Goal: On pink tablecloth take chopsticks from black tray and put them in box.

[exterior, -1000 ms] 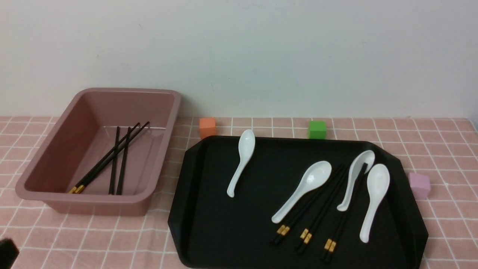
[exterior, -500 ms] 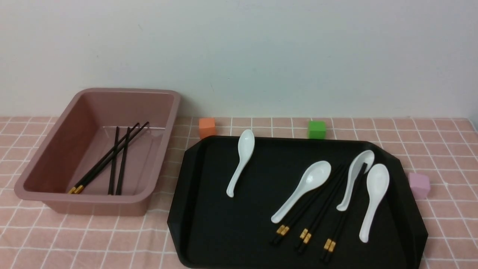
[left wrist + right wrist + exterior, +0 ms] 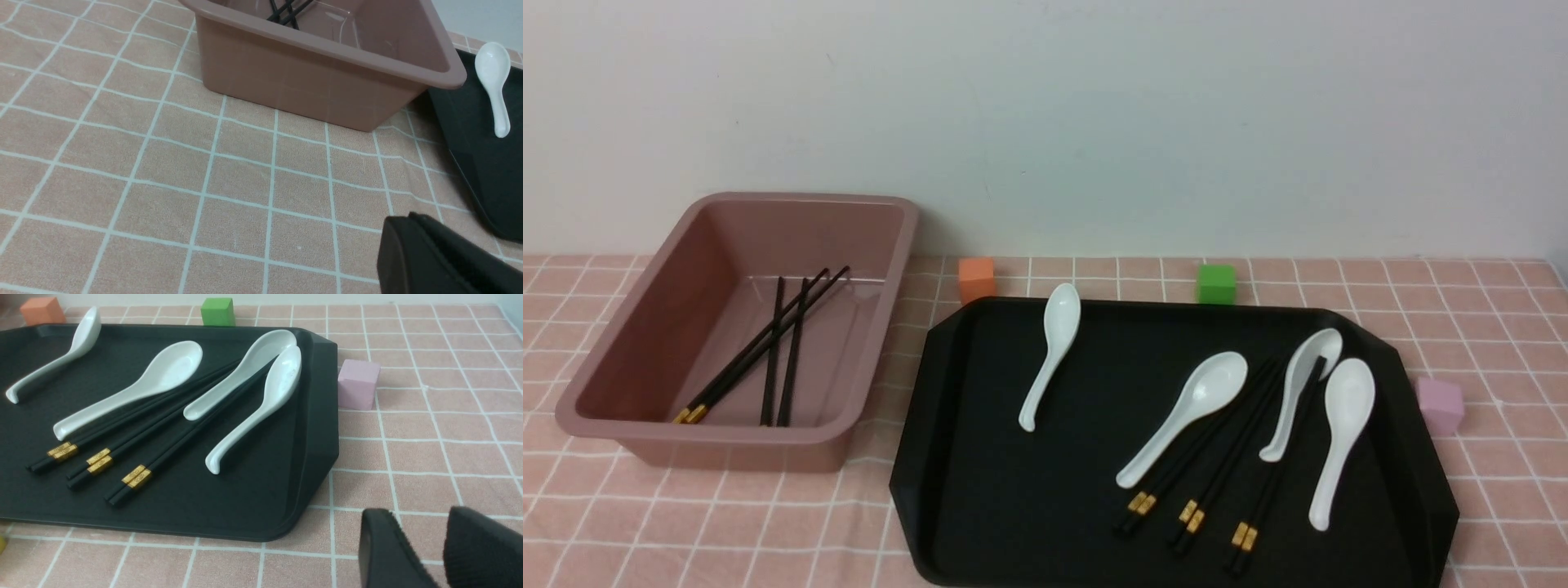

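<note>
Your right gripper (image 3: 425, 555) (slightly open, empty) sits nearest the black tray (image 3: 261, 506); chopsticks (image 3: 163, 428) run diagonally, gold ends toward it.

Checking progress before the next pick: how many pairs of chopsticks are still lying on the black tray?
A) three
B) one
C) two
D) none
A: three gold-banded pairs of chopsticks lie side by side on the black tray, partly under the white spoons; two more pairs are already in the box.
</note>
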You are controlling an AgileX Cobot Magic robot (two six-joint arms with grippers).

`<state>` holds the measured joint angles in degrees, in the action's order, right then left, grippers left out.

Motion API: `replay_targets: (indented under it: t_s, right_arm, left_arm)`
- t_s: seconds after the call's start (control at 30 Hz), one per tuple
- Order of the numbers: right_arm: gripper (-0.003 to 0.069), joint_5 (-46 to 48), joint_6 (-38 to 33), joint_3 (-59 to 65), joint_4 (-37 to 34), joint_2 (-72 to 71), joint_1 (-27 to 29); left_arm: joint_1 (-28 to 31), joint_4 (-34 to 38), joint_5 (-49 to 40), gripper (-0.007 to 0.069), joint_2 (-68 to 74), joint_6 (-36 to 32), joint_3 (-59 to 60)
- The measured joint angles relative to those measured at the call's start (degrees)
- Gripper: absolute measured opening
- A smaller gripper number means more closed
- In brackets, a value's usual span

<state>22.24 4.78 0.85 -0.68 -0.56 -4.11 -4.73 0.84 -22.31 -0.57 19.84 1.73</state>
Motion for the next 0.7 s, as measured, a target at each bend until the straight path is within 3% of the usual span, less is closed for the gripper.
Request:
replay_targets:
  t_s: [0.7]
  right_arm:
    - [0.0240,0.00,0.00,0.00,0.00,0.00,0.00]
  left_arm:
    - [0.00,0.00,-0.05,0.0005,0.00,0.00,0.00]
